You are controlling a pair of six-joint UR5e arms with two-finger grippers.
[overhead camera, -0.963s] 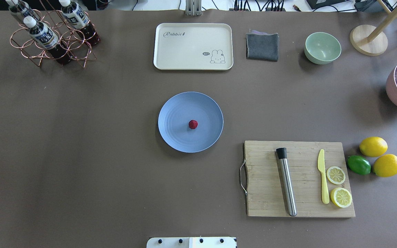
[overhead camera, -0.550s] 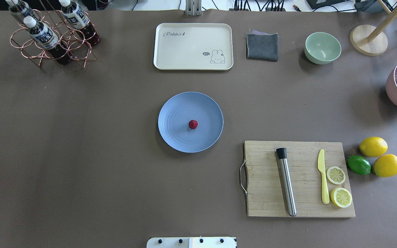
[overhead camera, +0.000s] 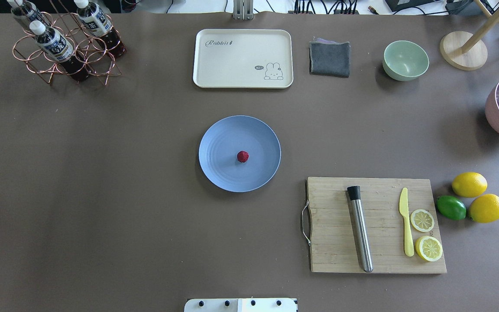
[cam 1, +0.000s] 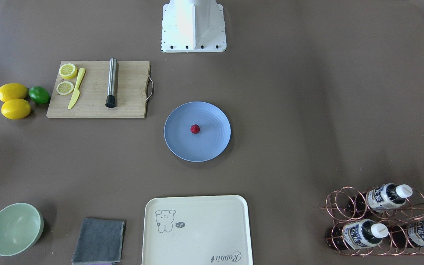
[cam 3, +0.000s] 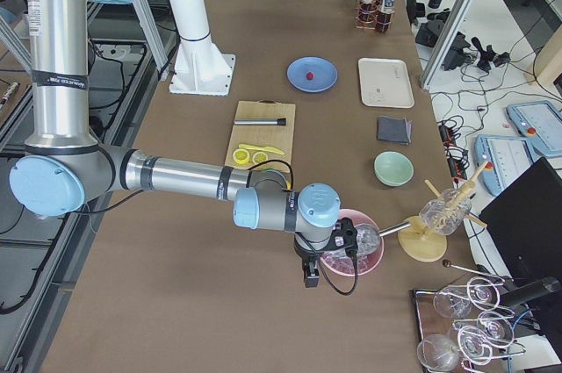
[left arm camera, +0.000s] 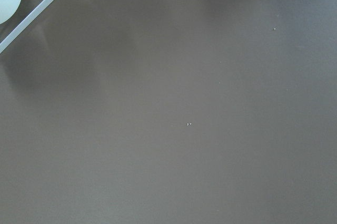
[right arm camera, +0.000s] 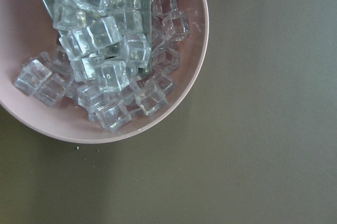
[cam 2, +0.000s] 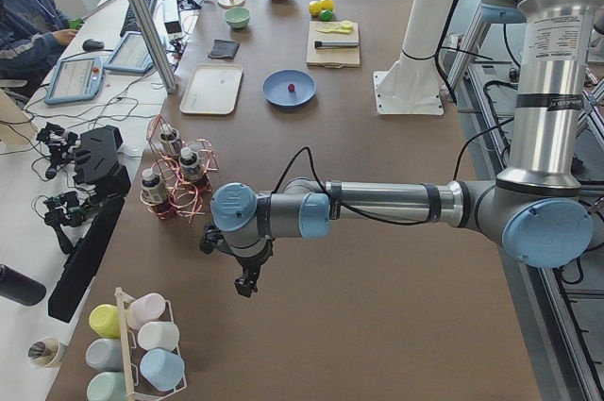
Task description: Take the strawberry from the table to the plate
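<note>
The small dark-red strawberry lies near the middle of the round light-blue plate, which rests on the brown table. No gripper shows in the overhead or front views. The left gripper hangs over bare table far from the plate, beside the bottle rack; I cannot tell whether it is open or shut. The right gripper hangs at the pink ice bowl, also far from the plate; its state cannot be told either.
A cream tray, grey cloth and green bowl line the far edge. A cutting board holds a metal muddler, yellow knife and lemon slices. Lemons and a lime lie to its right. The right wrist view shows ice cubes.
</note>
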